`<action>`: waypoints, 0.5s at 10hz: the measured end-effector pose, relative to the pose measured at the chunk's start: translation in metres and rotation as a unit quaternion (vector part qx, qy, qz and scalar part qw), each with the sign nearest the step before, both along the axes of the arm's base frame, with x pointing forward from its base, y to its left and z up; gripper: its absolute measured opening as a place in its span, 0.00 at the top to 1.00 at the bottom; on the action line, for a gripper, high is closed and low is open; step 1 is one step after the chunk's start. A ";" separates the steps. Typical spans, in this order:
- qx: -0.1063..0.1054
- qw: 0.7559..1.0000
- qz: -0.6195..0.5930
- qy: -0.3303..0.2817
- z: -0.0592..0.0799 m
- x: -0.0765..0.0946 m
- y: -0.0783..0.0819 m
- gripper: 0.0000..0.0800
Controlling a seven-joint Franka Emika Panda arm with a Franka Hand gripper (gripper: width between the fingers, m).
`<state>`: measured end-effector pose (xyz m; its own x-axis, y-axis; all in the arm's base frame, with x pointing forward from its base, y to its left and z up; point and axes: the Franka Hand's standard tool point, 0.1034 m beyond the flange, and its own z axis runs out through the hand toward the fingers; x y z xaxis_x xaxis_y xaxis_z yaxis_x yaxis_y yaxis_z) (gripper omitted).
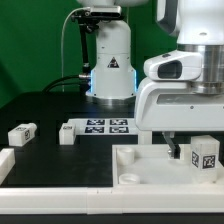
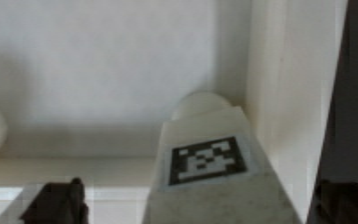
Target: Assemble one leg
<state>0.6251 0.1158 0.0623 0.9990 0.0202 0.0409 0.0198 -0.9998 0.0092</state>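
Observation:
A leg (image 1: 206, 155), a stubby white block with a square tag, stands in the large white square panel (image 1: 150, 168) near its corner at the exterior view's right. My gripper (image 1: 196, 148) hangs over it with a finger on either side. In the wrist view the leg (image 2: 220, 160) lies between the dark fingertips (image 2: 60, 203), with a gap showing beside it. The gripper (image 2: 208, 208) is open and holds nothing. The panel's white floor and wall (image 2: 105, 70) fill the wrist view.
Two more legs (image 1: 22, 133) (image 1: 68, 133) lie on the black table at the exterior view's left, and another white part (image 1: 5, 165) lies at the left edge. The marker board (image 1: 108, 126) lies in front of the robot base (image 1: 110, 60).

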 end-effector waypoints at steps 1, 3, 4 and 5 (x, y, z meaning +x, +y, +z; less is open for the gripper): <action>0.000 1.000 -0.001 0.000 0.000 0.000 0.000 0.19; 0.000 1.000 -0.001 0.000 0.000 0.000 0.000 0.51; 0.000 1.000 -0.001 0.000 -0.001 0.000 0.000 0.51; 0.001 1.000 -0.014 0.000 -0.001 0.000 0.000 0.64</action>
<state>0.6249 0.1155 0.0617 0.9992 -0.0086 0.0403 -0.0089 -0.9999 0.0079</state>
